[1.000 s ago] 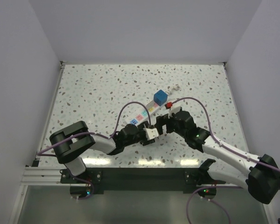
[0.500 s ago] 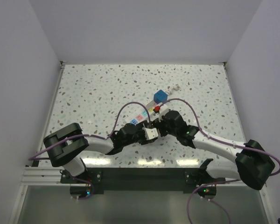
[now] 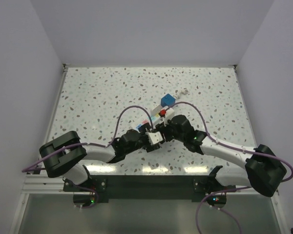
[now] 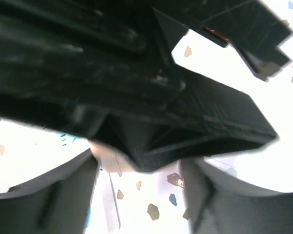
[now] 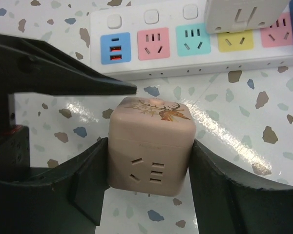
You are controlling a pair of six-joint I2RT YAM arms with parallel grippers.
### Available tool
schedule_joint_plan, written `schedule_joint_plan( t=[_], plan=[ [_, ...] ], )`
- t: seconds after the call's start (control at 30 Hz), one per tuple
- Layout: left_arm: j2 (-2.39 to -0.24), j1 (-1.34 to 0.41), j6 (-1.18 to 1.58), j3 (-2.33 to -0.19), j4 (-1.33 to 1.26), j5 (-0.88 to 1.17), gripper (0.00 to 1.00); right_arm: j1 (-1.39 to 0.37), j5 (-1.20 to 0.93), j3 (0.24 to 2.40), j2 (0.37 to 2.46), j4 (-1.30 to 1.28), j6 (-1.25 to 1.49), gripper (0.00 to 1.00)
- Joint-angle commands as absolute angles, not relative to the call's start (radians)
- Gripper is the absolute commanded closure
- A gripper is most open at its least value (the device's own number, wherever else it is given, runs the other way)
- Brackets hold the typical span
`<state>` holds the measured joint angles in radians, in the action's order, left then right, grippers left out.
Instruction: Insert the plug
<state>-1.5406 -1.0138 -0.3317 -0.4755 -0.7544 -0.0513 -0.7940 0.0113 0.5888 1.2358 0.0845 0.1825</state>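
Observation:
A pale pink cube plug (image 5: 149,146) with a deer print sits between my right gripper's fingers (image 5: 88,180), which press on its two sides just above the table. In the top view the plug (image 3: 155,138) is in front of the white power strip (image 3: 145,121). My right gripper (image 3: 160,133) reaches it from the right and my left gripper (image 3: 150,138) from the left. In the left wrist view the plug's edge (image 4: 107,158) spans the gap between the left fingers (image 4: 49,195); the right gripper's black body hides the rest. The strip's coloured sockets (image 5: 185,39) lie just beyond the plug.
A blue cube plug (image 3: 167,101) sits at the strip's far end. A white plug (image 5: 244,14) is in one socket. A small white object (image 3: 184,91) lies farther back. Purple cables (image 3: 127,114) arch over both arms.
My right gripper has moved left from beside the strip onto the pink plug and closed on its sides. The left arm has shifted slightly left.

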Motion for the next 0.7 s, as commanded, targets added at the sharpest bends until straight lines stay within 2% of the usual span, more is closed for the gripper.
schedule_joint_plan(
  t=[0.0, 0.03, 0.07, 0.13, 0.33, 0.57, 0.67],
  plan=[
    [-1.47, -1.012, -0.285, -0.446, -0.859, -0.032, 0.17, -0.787, 0.066, 0.615, 1.204, 0.109, 0.149, 1.0],
    [-1.459, -1.011, -0.266, -0.427, -0.862, -0.034, 0.03, -0.779, 0.066, 0.615, 1.197, 0.11, 0.146, 1.0],
    [-1.447, -1.006, -0.253, -0.413, -0.874, -0.022, 0.0, -0.761, 0.066, 0.615, 1.178, 0.11, 0.146, 1.0],
    [-1.387, -0.986, -0.207, -0.358, -0.89, 0.011, 0.0, -0.732, 0.031, 0.609, 1.157, 0.121, 0.141, 1.0],
    [-1.206, -0.894, -0.089, -0.221, -0.999, 0.286, 0.0, -0.67, -0.159, 0.563, 1.046, 0.199, 0.068, 1.0],
    [-1.103, -0.853, -0.008, -0.209, -1.006, 0.504, 0.0, -0.672, -0.518, 0.505, 0.937, 0.314, 0.023, 1.0],
    [-1.083, -0.839, 0.035, -0.222, -0.982, 0.523, 0.0, -0.673, -0.628, 0.492, 0.919, 0.35, 0.028, 1.0]
  ],
)
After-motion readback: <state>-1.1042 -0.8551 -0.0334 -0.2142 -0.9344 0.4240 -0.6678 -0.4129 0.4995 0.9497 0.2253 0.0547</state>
